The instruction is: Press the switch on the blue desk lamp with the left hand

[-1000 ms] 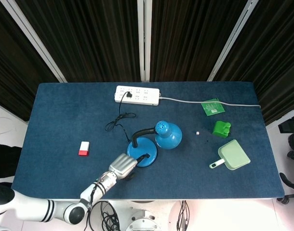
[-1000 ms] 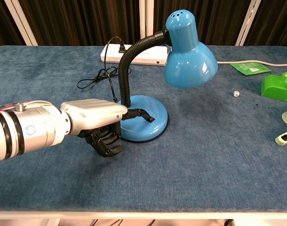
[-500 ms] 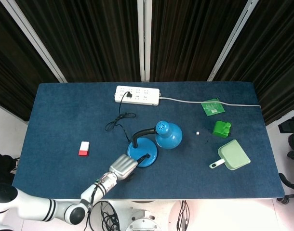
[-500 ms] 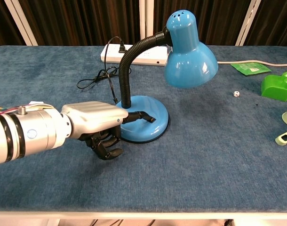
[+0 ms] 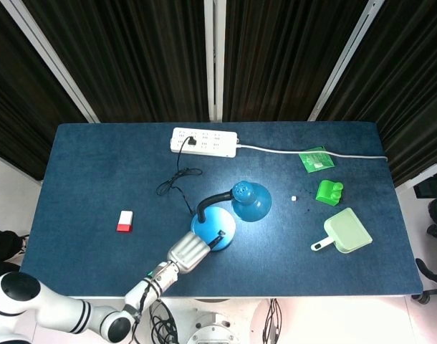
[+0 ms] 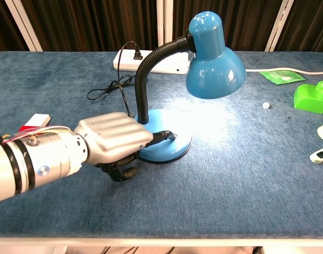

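Observation:
The blue desk lamp stands mid-table with its round base and black gooseneck; its shade points down and a bright pool of light lies on the cloth beneath it. My left hand is at the near-left side of the base, one dark fingertip stretched out onto the base top while the other fingers curl underneath. In the head view my left hand sits just below the base. The switch itself is hidden under the finger. My right hand is out of sight.
A white power strip lies at the back with the lamp's black cord coiled before it. A red-and-white block sits left. A green packet, green toy, pale green dustpan and a small white die lie right.
The lamp has lit up, throwing light on the cloth. My left hand has pushed forward and down onto the base, and the lamp has shifted slightly.

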